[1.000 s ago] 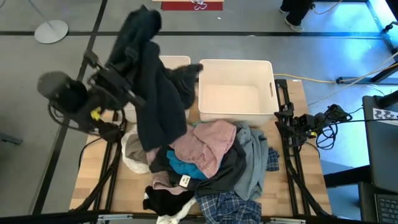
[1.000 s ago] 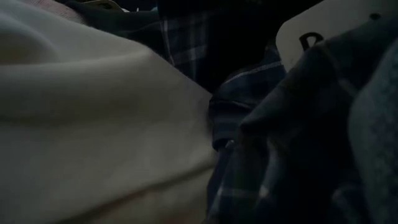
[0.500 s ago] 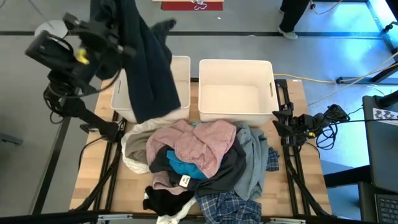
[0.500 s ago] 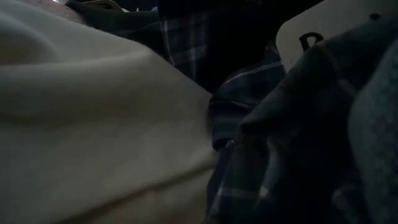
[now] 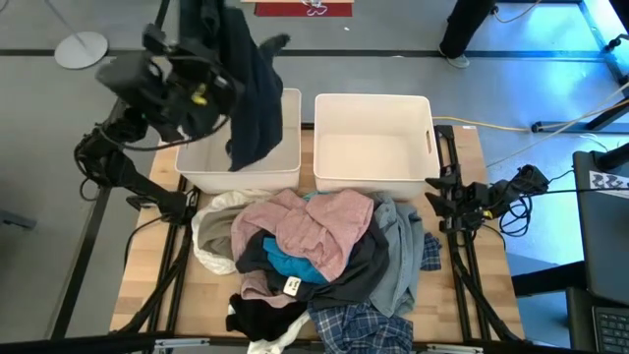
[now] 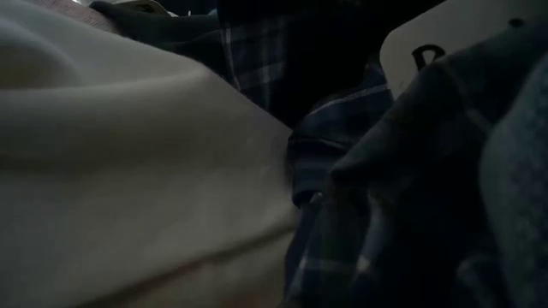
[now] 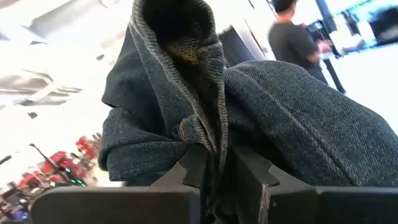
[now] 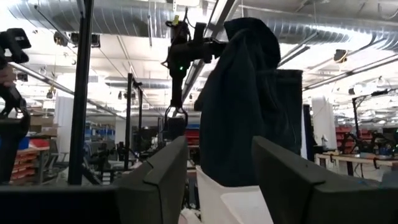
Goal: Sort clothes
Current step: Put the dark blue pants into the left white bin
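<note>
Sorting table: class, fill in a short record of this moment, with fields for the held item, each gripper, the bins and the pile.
held item: dark denim garment, hanging over the left bin
left gripper: shut on the dark denim garment, raised
right gripper: open, holds nothing, at the table's right edge
right bin: nothing in it
pile: mixed clothes heaped in front of both bins

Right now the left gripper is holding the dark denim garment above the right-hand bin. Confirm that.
Wrong bin. In the high view the left gripper holds the dark denim garment above the left bin, not the right bin, which sits apart with nothing hanging over it.
</note>
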`<state>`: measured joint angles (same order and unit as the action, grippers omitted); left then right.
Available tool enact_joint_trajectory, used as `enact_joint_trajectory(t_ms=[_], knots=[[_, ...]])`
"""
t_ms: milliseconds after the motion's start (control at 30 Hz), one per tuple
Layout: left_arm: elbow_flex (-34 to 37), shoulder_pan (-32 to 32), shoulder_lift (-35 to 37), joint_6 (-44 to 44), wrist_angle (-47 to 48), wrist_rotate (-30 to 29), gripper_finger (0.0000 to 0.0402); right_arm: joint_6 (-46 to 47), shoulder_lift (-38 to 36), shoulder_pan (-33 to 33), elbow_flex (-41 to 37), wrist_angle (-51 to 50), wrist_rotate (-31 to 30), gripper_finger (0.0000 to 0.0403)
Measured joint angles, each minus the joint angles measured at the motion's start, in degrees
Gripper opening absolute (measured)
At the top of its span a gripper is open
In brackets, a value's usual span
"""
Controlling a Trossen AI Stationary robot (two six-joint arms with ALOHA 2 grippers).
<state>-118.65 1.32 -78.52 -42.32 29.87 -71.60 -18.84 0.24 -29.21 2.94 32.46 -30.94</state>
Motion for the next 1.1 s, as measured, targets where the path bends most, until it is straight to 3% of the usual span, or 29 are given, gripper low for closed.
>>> enact_joint_trajectory(t_ms=[267, 400, 767, 967, 1100], knots=[[0.4, 0.0, -0.8, 39.3, 42.7, 10.4, 0.0034, 0.6, 0.0, 0.0, 0.0, -0.2, -0.1, 0.0182], [4.3, 0.0, -1.2, 52.0, 52.4, 15.5, 0.0033, 0.5, 0.0, 0.0, 0.0, -0.1, -0.2, 0.0182], [26.8, 1.7, 0.0, 63.1, 50.6, 28.6, 0.0033, 1.0, 0.0, 0.0, 0.0, -3.5, -0.8, 0.0182], [40.3, 3.4, 1.3, 60.7, 37.3, 37.4, 0.0036, 0.7, 0.0, 0.0, 0.0, -3.5, -1.1, 0.0182], [47.8, 6.0, 1.3, 57.9, 28.4, 39.1, 0.0036, 0.6, 0.0, 0.0, 0.0, -3.6, -1.1, 0.0182]])
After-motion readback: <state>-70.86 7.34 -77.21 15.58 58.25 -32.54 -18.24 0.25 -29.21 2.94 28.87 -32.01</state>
